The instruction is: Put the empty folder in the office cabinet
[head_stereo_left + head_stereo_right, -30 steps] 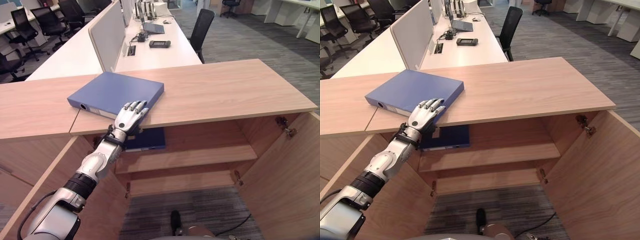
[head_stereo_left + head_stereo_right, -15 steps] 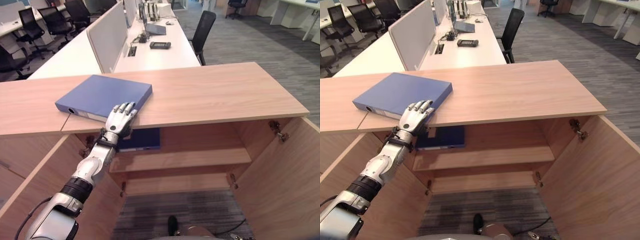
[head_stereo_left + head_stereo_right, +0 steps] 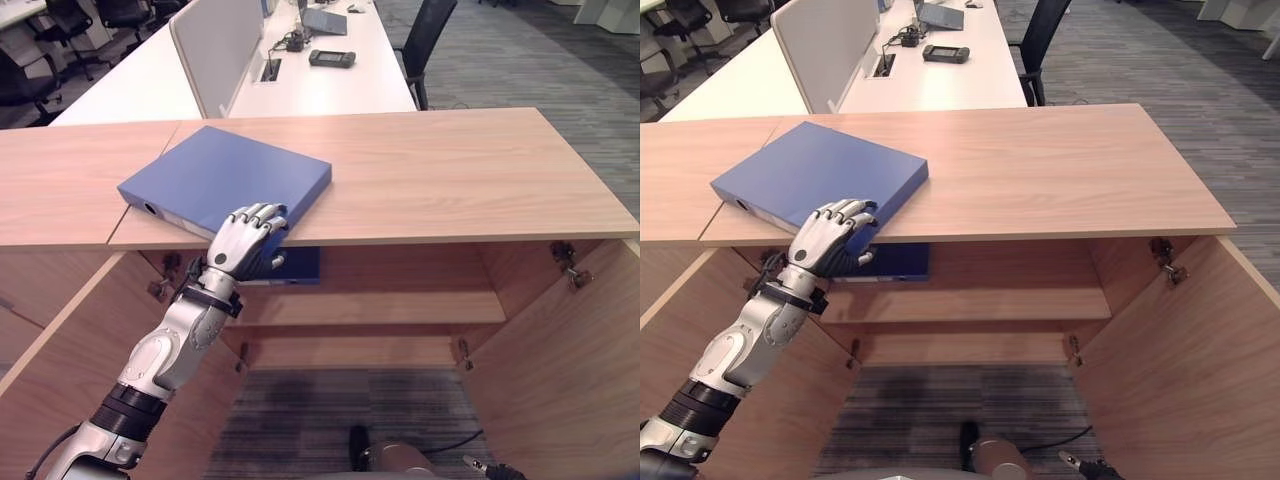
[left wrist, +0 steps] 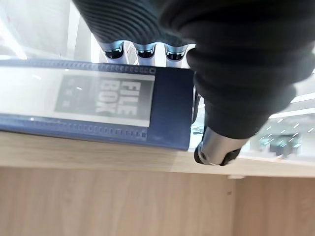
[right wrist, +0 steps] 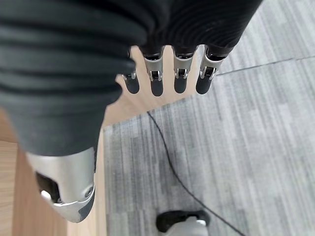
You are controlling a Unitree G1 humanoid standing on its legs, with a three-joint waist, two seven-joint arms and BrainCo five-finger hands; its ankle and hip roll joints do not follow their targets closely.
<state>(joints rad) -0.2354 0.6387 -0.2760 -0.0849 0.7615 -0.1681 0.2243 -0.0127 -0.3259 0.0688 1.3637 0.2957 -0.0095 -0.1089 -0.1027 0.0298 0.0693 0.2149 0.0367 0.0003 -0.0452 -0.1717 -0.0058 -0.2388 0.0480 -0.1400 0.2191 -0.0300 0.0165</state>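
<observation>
A blue folder lies flat on the wooden cabinet top, its near corner at the front edge. My left hand reaches up from below and is closing on that near edge, fingers curled over the cover. In the left wrist view the fingers lie over the folder's labelled spine and the thumb sits beside its end. My right hand hangs over the carpet with straight fingers, holding nothing.
The cabinet stands open below the top, with a left door and a right door swung toward me. A second blue folder lies on the upper shelf. Desks and office chairs stand behind the cabinet.
The camera has shifted. My left hand's fingers, straight against the folder's edge before, have curled over it. The folder stays on the cabinet top.
</observation>
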